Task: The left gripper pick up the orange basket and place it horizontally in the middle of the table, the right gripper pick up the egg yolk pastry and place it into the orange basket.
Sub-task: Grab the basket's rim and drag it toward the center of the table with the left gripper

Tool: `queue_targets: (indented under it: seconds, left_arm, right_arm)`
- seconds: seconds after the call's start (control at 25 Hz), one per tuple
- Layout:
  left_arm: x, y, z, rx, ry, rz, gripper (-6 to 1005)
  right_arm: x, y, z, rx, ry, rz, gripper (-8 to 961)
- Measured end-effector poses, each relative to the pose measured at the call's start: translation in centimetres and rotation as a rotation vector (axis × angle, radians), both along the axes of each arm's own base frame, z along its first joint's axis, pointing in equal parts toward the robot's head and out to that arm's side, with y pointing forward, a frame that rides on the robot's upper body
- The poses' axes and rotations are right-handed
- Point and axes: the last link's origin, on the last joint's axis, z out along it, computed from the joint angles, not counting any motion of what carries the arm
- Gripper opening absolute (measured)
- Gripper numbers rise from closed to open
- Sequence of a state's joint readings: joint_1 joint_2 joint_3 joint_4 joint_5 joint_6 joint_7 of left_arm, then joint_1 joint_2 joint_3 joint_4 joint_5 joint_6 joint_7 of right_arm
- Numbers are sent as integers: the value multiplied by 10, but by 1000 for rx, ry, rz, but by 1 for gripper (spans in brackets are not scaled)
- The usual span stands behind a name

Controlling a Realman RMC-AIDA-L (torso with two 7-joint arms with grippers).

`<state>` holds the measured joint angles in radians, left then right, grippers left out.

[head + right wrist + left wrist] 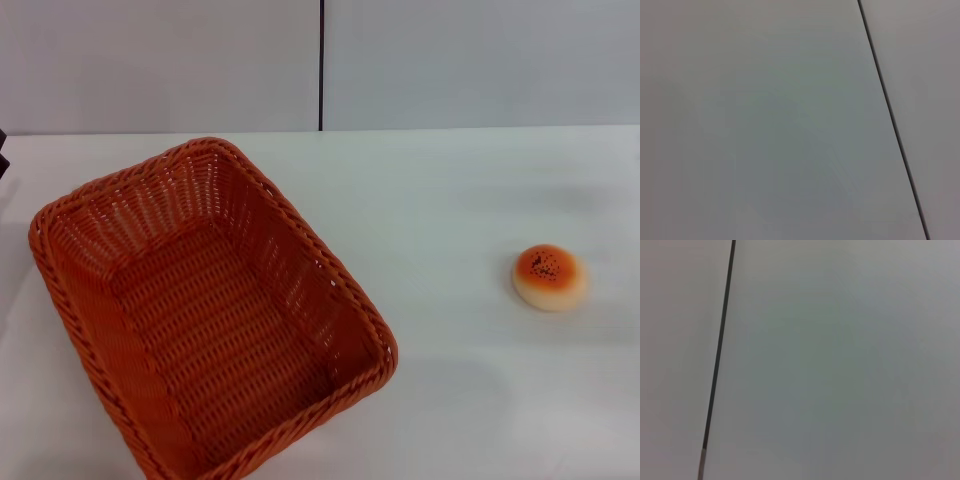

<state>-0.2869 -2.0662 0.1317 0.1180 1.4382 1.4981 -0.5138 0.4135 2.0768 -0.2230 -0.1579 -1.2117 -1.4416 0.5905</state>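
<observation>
The orange basket point(320, 255) lies on the left half of the white table point(450, 190) in the head view, turned at a slant, its long sides running from far-left to near-right. It is empty inside. Well apart from it, at the right of the table, sits the egg yolk pastry point(548, 277), a small round bun with a glossy orange top and black specks. Neither the left gripper nor the right gripper shows in any view. Both wrist views hold only plain grey panels.
A grey wall with a dark vertical seam point(321, 65) stands behind the table's far edge. A small dark sliver point(3, 150) pokes in at the head view's left edge. Bare tabletop lies between basket and pastry.
</observation>
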Motion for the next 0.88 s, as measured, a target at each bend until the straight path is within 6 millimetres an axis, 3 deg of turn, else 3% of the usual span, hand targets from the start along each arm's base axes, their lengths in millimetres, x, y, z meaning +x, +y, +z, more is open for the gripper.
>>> queue_targets:
  seconds: [0.12, 0.72, 0.88]
  left_arm:
    - [0, 0, 0, -1, 0, -1, 813]
    - [-2, -4, 4, -13, -8, -11, 813]
    - [1, 8, 30, -124, -43, -74, 813]
  right_arm:
    - [0, 0, 0, 1, 1, -1, 564]
    - [-3, 3, 2, 6, 2, 18, 564]
    - [-3, 2, 2, 8, 4, 21, 564]
